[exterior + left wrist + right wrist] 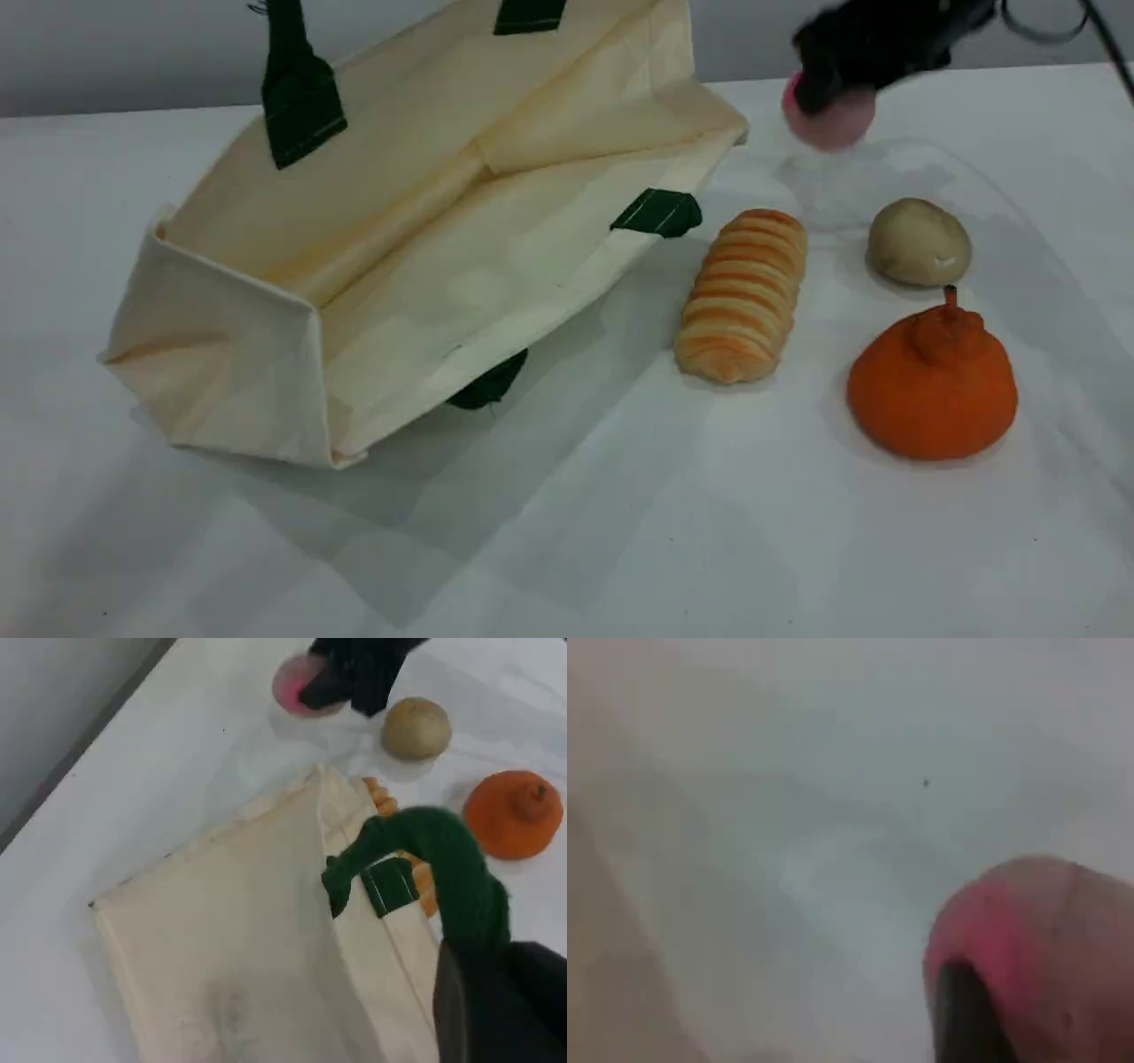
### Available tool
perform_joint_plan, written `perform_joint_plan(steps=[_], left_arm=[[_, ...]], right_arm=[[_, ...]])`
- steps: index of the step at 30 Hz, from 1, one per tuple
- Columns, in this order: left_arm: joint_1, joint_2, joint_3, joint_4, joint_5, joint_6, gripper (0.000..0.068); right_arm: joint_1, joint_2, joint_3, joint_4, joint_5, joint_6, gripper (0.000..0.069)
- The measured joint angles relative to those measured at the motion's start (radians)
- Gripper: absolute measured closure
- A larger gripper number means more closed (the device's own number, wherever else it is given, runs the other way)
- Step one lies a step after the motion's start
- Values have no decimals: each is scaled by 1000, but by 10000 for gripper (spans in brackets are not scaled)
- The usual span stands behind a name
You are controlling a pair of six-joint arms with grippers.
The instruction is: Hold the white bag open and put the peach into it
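Gripping the peach [828,120], apparently, right fingers [966,1019]

A ridged bread roll [742,297], beige lump [919,242] and orange stemmed fruit [933,383] lie on the white table [567,532].

Matt, coarse-woven cream canvas on the white bag [425,257], with a flat green fabric strap for its handle [452,873]. Soft, velvety skin on the peach [833,120]. Smooth, matt white on the table [567,532].

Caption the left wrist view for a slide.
Left pincer lifts the white bag by its green handle; right pincer grips the peach.
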Motion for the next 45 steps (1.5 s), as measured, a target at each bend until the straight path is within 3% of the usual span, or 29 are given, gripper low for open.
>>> perform_joint_plan(steps=[12, 17, 22, 31, 36, 42, 45], left_arm=[[2, 0, 0, 37, -1, 0, 589], [2, 0, 0, 56, -1, -11, 589], [2, 0, 0, 56, -1, -21, 589], [2, 0, 0, 55, -1, -23, 589], [2, 0, 0, 54, -1, -23, 589], [2, 0, 0, 54, -1, -23, 589], [2, 0, 0, 54, -1, -23, 589]], right_arm=[[-83, -177, 1, -273, 231, 303, 357], [-92, -254, 4, -276, 310, 367, 357], [-91, -340, 48, -238, 299, 388, 357], [-91, -570, 285, -151, 176, 384, 357], [-84, -733, 471, -19, 84, 337, 358], [16, -856, 668, 171, -55, 192, 358], [100, -848, 717, 251, -91, 123, 359]])
